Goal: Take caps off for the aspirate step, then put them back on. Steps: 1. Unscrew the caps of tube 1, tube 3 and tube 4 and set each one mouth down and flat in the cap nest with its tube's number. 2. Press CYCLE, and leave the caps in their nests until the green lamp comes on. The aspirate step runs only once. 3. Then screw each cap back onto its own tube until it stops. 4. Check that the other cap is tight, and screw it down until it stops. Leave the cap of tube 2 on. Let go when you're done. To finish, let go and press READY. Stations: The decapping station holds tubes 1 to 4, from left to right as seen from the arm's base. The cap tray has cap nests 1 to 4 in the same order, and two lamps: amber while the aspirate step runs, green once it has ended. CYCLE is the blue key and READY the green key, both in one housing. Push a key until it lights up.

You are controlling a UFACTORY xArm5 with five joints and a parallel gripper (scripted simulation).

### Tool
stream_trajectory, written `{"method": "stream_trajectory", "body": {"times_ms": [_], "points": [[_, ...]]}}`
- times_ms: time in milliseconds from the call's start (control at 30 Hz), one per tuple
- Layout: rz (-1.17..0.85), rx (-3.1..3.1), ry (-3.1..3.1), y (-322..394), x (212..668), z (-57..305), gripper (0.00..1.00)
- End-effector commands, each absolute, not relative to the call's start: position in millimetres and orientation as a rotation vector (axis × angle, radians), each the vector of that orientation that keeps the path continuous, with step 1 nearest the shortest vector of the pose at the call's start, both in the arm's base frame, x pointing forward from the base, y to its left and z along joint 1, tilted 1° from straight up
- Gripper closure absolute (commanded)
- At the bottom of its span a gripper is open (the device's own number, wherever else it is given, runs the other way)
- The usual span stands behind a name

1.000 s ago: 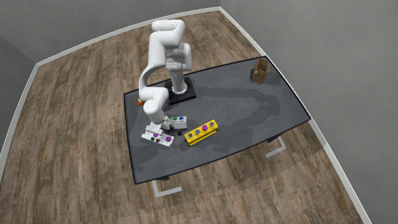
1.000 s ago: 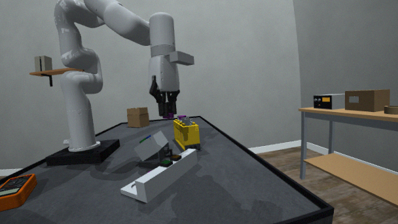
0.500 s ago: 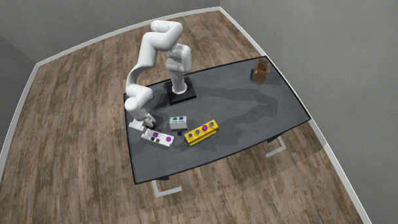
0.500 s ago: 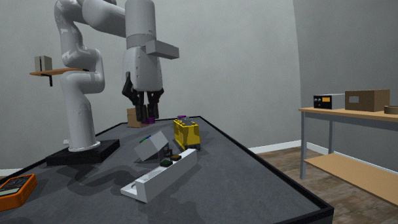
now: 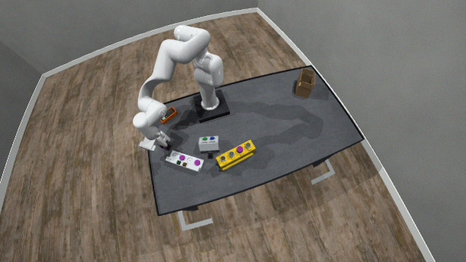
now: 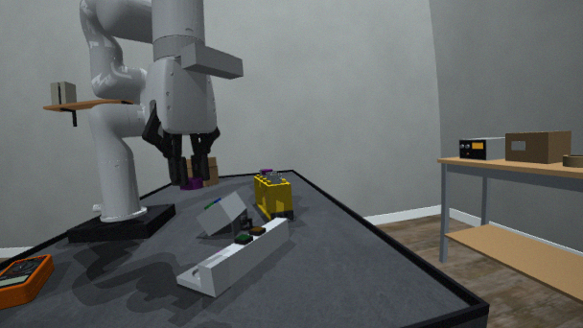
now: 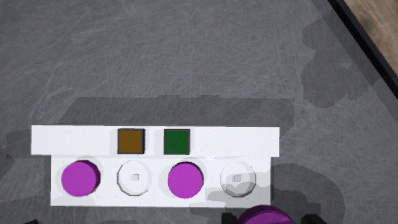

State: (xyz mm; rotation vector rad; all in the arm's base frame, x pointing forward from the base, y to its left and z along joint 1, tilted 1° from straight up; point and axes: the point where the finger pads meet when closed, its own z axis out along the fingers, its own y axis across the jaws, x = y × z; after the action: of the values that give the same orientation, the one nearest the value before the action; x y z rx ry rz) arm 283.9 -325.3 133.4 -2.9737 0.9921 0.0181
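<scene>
My gripper (image 5: 165,146) is shut on a purple cap (image 6: 192,183) and holds it above the table, just off one end of the white cap tray (image 5: 185,161). In the wrist view the held cap (image 7: 265,216) shows at the bottom edge, beside the tray's end nest (image 7: 238,178), which is empty. Two nests hold purple caps (image 7: 80,178) (image 7: 185,180); the nest between them (image 7: 134,177) is empty. The amber lamp (image 7: 131,141) and the green lamp (image 7: 176,141) look dark. The yellow decapping station (image 5: 235,154) has one tube capped in purple (image 5: 240,149) and three open tubes.
The grey key housing (image 5: 208,143) with the green key (image 5: 205,139) and the blue key (image 5: 211,137) stands between the tray and the arm's base. An orange multimeter (image 5: 168,115) lies by the table's left edge. A cardboard box (image 5: 305,82) stands at the far corner.
</scene>
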Motion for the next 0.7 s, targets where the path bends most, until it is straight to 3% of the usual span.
{"method": "stream_trajectory", "body": {"times_ms": [0,667], "points": [[0.020,-2.982,0.995,-326.7,284.1,124.7,1.00],[0.020,-2.981,0.995,-326.8,283.2,34.6,1.00]]}}
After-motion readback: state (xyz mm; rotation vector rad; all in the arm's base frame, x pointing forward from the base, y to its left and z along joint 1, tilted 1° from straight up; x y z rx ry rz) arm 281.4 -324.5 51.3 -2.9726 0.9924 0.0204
